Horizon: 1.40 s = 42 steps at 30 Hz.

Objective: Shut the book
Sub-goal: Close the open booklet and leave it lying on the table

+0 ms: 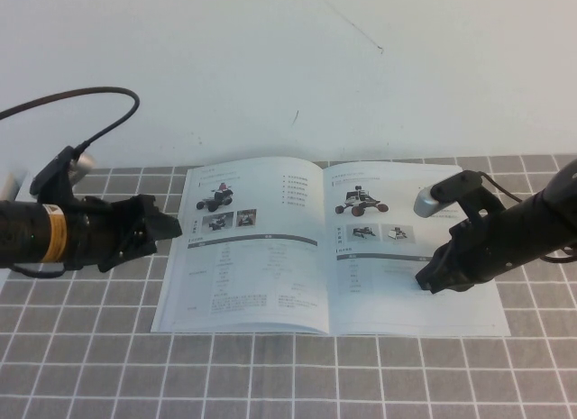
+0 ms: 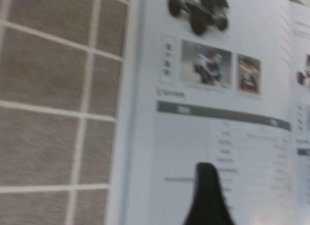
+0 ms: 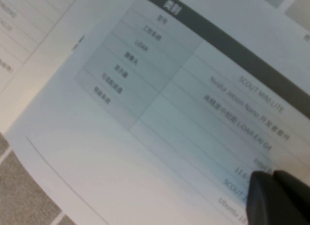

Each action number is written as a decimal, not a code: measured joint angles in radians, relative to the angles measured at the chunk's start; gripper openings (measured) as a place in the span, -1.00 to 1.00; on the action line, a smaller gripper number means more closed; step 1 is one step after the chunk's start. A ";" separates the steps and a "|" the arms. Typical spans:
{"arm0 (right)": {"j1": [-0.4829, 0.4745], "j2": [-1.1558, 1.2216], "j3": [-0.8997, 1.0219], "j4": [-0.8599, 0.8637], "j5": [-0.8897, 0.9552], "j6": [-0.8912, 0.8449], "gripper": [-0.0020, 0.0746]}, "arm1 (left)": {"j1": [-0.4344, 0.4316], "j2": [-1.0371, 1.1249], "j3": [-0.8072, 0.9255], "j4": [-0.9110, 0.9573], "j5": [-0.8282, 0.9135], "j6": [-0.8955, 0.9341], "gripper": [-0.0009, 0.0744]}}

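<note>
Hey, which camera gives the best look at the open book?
The high view: the whole book lies open, left gripper beside its left edge, right gripper over its right page. Each wrist view shows only a close patch of its pages.

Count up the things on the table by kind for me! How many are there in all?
open book: 1
robot grippers: 2 (left gripper at the book's left edge, right gripper over the right page)
grey checked tablecloth: 1
Total: 4
</note>
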 joint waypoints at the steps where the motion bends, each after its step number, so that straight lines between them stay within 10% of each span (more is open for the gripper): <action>1: 0.000 0.000 0.000 0.000 0.000 0.000 -0.95 | 0.000 0.000 0.000 0.000 -0.026 0.000 0.09; 13: 0.000 0.001 0.000 0.000 0.000 0.000 -0.95 | -0.071 0.015 0.081 -0.066 -0.108 -0.099 0.36; 23: 0.000 0.002 0.000 0.000 0.000 0.000 -0.95 | -0.106 0.015 0.419 -0.785 -0.209 0.289 0.24; 42: 0.000 0.002 0.000 0.000 0.000 0.000 -0.95 | -0.339 0.034 0.681 -1.414 -0.434 0.463 0.17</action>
